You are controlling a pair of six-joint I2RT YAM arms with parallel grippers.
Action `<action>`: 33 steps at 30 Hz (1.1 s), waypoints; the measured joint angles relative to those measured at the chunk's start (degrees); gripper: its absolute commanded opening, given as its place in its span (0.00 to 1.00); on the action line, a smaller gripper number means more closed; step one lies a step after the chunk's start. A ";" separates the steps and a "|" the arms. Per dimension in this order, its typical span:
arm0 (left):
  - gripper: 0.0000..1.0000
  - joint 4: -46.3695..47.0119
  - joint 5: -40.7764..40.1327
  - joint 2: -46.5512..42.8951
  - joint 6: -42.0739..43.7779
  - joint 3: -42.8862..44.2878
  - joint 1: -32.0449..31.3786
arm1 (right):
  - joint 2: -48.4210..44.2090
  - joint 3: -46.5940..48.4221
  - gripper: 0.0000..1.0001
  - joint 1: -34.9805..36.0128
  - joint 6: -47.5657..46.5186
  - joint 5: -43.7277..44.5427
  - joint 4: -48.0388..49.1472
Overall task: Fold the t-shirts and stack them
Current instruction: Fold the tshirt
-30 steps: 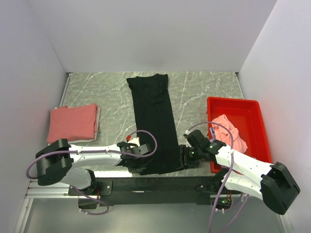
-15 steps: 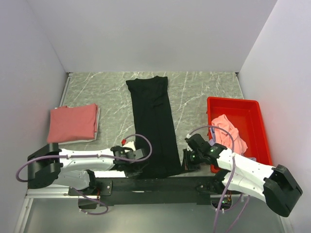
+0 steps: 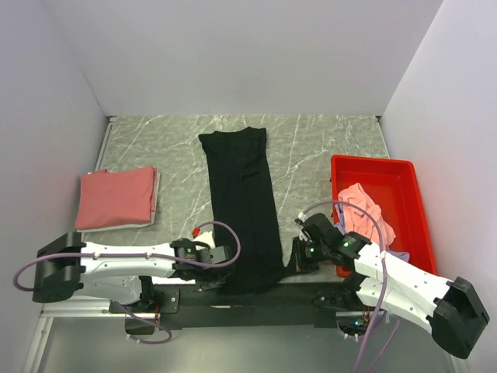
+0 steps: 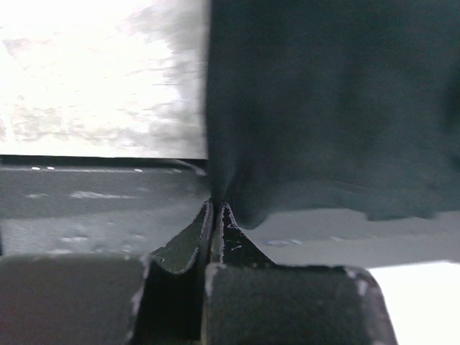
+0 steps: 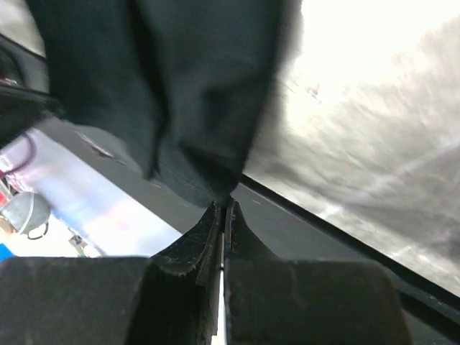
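Three pale walls [image 3: 233,54], grey marbled tabletop [image 3: 326,148], black t-shirt [image 3: 245,202].

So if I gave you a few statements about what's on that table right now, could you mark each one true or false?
1. The left fingers and the right fingers are each shut on the near end of the black t-shirt. True.
2. The red bin has nothing in it. False: a crumpled pink shirt lies inside.
3. A salmon-red shirt lies folded at the left side of the table. True.
4. The black t-shirt is spread out flat with both sleeves showing. False: it is folded into a long narrow strip running down the middle of the table.
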 measured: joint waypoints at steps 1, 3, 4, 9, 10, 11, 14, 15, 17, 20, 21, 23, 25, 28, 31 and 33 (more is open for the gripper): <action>0.01 0.07 -0.42 -1.07 0.20 0.46 0.48 | 0.02 1.03 0.00 0.00 -0.20 0.35 0.02; 0.01 1.01 -1.05 -3.34 0.96 0.87 2.29 | 0.31 4.37 0.00 -0.02 -1.07 1.92 -0.09; 0.01 1.62 -1.49 -4.63 1.55 0.98 3.89 | 0.66 6.14 0.00 -0.02 -1.53 2.62 0.02; 0.01 5.35 -3.13 -8.22 6.86 1.77 13.16 | 6.25 15.23 0.00 -0.70 -4.48 6.19 2.34; 0.01 5.77 -3.56 -8.20 8.04 2.29 14.75 | 7.76 16.57 0.00 -0.92 -4.92 6.86 3.10; 0.01 6.27 -4.31 -8.04 9.66 3.10 16.39 | 9.25 17.79 0.00 -1.36 -5.29 7.37 3.72; 0.01 8.61 -5.38 -7.08 13.60 5.51 21.44 | 13.88 21.38 0.00 -3.02 -6.27 8.90 5.66; 0.01 9.64 -5.64 -6.54 14.78 6.23 23.39 | 15.39 22.53 0.00 -3.56 -6.47 9.79 6.45; 0.01 11.69 -6.23 -4.92 17.40 7.65 27.02 | 17.94 24.74 0.00 -4.31 -7.19 11.30 7.41; 0.01 13.97 -8.11 -1.81 21.40 10.08 31.06 | 21.53 28.68 0.00 -5.27 -8.50 13.70 8.15; 0.01 14.75 -8.13 -1.18 22.49 10.54 32.00 | 22.47 29.90 0.00 -5.66 -8.92 14.43 8.31; 0.01 17.00 -8.07 0.35 25.44 11.45 34.12 | 23.91 31.74 0.00 -6.56 -9.46 15.41 8.61; 0.01 18.95 -7.89 1.88 27.52 12.35 35.65 | 25.09 33.14 0.00 -7.61 -10.08 16.20 9.16; 0.01 21.31 -7.67 4.37 30.25 14.21 37.68 | 27.41 35.12 0.00 -8.72 -11.08 16.68 9.62; 0.01 23.04 -7.67 6.36 32.06 16.06 39.19 | 30.62 37.86 0.00 -9.55 -12.04 17.18 9.77; 0.01 23.56 -7.67 7.85 33.16 17.51 40.09 | 33.00 39.76 0.00 -10.05 -12.63 17.75 9.94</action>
